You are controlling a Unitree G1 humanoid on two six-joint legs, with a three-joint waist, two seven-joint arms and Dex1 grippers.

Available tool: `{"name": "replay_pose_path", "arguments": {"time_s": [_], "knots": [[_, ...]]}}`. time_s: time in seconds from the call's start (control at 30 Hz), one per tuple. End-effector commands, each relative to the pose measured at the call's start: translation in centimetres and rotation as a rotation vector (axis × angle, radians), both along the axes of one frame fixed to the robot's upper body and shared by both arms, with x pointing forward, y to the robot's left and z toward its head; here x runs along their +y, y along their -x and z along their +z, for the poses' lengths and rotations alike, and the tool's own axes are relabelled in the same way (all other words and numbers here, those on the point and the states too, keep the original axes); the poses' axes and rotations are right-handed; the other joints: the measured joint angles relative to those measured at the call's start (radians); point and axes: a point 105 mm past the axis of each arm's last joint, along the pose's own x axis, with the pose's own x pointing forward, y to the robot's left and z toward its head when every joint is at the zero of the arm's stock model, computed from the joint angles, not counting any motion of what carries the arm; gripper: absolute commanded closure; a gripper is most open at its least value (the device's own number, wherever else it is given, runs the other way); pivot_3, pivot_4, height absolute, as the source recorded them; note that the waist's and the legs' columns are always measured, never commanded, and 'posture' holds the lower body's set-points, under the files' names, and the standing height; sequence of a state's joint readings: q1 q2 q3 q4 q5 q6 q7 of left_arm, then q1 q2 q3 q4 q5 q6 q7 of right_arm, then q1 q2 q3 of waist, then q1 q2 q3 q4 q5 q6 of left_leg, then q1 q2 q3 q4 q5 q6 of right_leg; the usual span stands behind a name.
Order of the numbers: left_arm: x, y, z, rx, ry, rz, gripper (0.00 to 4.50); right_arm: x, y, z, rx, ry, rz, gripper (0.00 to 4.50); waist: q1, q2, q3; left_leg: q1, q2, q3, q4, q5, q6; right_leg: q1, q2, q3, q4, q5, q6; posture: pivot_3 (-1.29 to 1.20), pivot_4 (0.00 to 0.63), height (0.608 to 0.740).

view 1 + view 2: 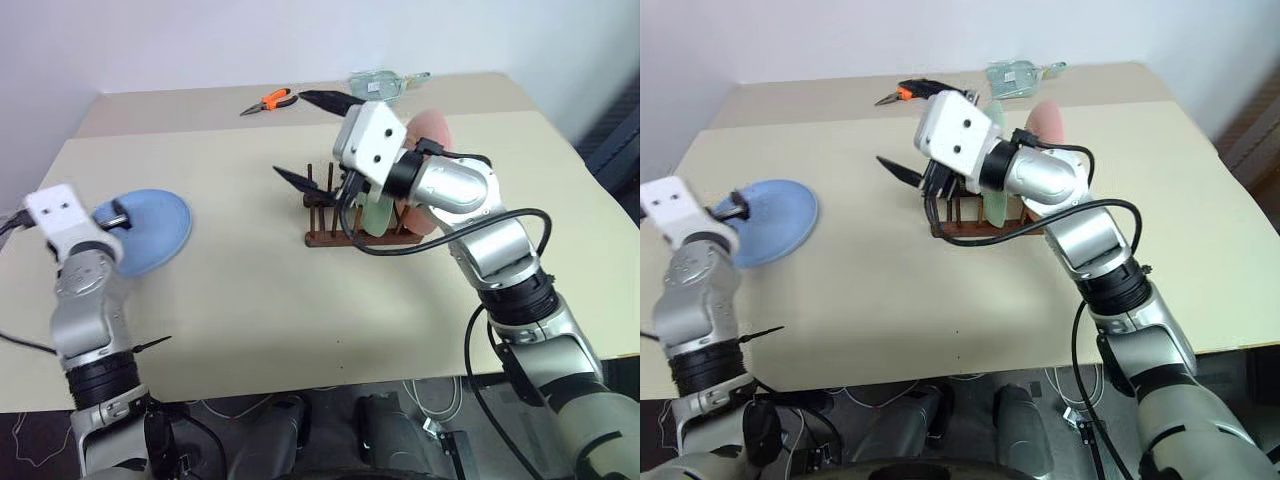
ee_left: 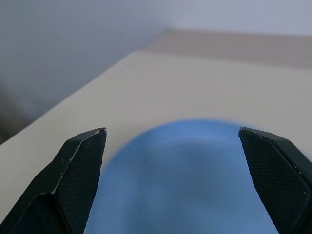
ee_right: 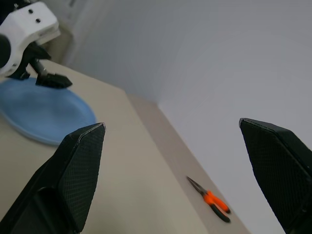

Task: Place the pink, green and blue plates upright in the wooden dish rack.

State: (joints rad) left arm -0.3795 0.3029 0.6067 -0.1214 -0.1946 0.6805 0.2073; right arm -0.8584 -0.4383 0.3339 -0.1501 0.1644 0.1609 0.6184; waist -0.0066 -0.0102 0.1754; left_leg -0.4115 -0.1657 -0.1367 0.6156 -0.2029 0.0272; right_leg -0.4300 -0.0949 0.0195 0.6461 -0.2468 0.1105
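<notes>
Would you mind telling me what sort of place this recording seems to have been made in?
Probably a lab or test room rather than a kitchen: a plain beige table against bare white walls, orange-handled pliers lying near the wooden dish rack, and loose cables on the floor under the table's edge.

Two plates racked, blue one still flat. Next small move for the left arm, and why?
Probably lower the left gripper onto the near edge of the blue plate and close. The plate lies flat on the table, while the pink plate and green plate already stand in the wooden dish rack. The gripper is open, with nothing between its fingers yet.
</notes>
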Motion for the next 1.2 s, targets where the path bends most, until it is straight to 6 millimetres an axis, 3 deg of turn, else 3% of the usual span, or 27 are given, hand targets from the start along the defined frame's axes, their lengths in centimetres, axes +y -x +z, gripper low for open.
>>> {"name": "replay_pose_path", "arguments": {"time_s": [0.03, 0.17, 0.27, 0.47, 0.5, 0.63, 0.77, 0.9, 1.0, 1.13, 1.2], "knots": [[0.4, 1.3, -0.4, 0.002, 0.111, 0.033, 0.04, 0.5, 0.8, 0.4, -0.024, -0.013, 0.041, 0.0, 0.002, -0.001, 0.0, 0.0, 0.0, 0.0, 0.001, 0.0, 0.0, 0.0, 0.0, 0.0, 0.0, 0.0, 0.0, 0.0, 0.15, 0.729], [-0.4, 2.2, -3.3, -0.033, 0.421, 0.075, 0.04, 0.6, 0.8, -0.7, 0.001, -0.004, 0.042, 0.0, 0.011, -0.003, -0.001, 0.0, 0.0, -0.001, 0.001, -0.001, -0.003, 0.001, 0.0, -0.001, 0.0, 0.001, 0.0, 0.0, 0.15, 0.729], [-0.9, 2.0, -4.3, -0.044, 0.529, 0.073, 0.87, 0.5, 0.6, -1.0, 0.004, -0.003, 0.026, 0.0, 0.017, -0.004, -0.001, 0.0, 0.0, -0.001, 0.001, -0.001, -0.003, 0.001, 0.001, -0.002, 0.0, 0.001, 0.0, 0.0, 0.15, 0.729], [-0.9, 1.2, -4.0, -0.075, 0.57, 0.052, 4.02, -0.2, 0.1, -1.6, 0.04, -0.005, -0.02, 0.0, 0.018, -0.005, -0.002, 0.0, 0.0, -0.001, 0.001, 0.001, -0.006, 0.001, 0.001, -0.002, 0.0, 0.001, 0.0, 0.0, 0.15, 0.729], [-1.3, 0.4, -2.9, -0.11, 0.539, -0.005, 4.45, -0.4, -0.1, -1.8, 0.042, 0.005, -0.032, 0.0, 0.018, -0.005, -0.002, 0.0, 0.0, -0.001, 0.001, 0.001, -0.006, 0.001, 0.001, -0.002, 0.0, 0.001, 0.0, 0.0, 0.15, 0.729], [-5.5, -2.5, 3.8, -0.204, 0.247, -0.302, 4.45, -0.4, -0.1, -2.6, -0.005, 0.068, -0.053, 0.0, 0.022, -0.006, -0.001, 0.0, 0.0, -0.002, 0.002, 0.002, -0.007, 0.001, 0.001, -0.002, 0.0, 0.001, -0.001, 0.0, 0.15, 0.729], [-10.5, -3.3, 8.3, -0.264, 0.056, -0.52, 4.45, 0.8, 0.6, -4.6, -0.088, 0.181, -0.027, 0.0, 0.018, -0.007, -0.001, 0.0, 0.0, -0.001, 0.002, 0.003, -0.009, 0.002, 0.001, -0.001, -0.001, 0.001, -0.001, 0.0, 0.15, 0.729], [-14.3, -3.1, 10.4, -0.287, -0.007, -0.65, 4.45, 2.1, 0.6, -6.3, -0.148, 0.264, -0.005, 0.0, 0.004, -0.007, -0.001, 0.001, 0.0, -0.001, 0.0, 0.004, -0.011, 0.0, 0.001, -0.001, 0.0, 0.001, -0.001, 0.0, 0.15, 0.729], [-16.3, -2.7, 11.3, -0.298, -0.028, -0.72, 4.45, 2.8, -0.4, -7.3, -0.228, 0.341, -0.039, 0.0, -0.008, -0.007, -0.001, 0.001, 0.001, -0.001, -0.001, 0.004, -0.012, 0.0, 0.002, 0.0, 0.001, 0.001, -0.001, 0.0, 0.15, 0.729], [-17.3, -2.3, 12.0, -0.308, -0.039, -0.757, 4.45, 3.7, -1.6, -8.3, -0.266, 0.384, -0.067, 0.0, -0.007, -0.007, -0.001, 0.001, 0.001, -0.001, -0.001, 0.005, -0.013, 0.0, 0.002, 0.0, 0.001, 0.002, -0.001, 0.0, 0.15, 0.729], [-17.4, -2.2, 12.2, -0.313, -0.035, -0.763, 4.5, 3.8, -2.1, -8.4, -0.278, 0.394, -0.088, 0.52, -0.005, -0.007, -0.001, 0.001, 0.001, -0.001, -0.001, 0.005, -0.013, 0.0, 0.003, 0.0, 0.001, 0.002, -0.002, 0.0, 0.15, 0.729]]}}
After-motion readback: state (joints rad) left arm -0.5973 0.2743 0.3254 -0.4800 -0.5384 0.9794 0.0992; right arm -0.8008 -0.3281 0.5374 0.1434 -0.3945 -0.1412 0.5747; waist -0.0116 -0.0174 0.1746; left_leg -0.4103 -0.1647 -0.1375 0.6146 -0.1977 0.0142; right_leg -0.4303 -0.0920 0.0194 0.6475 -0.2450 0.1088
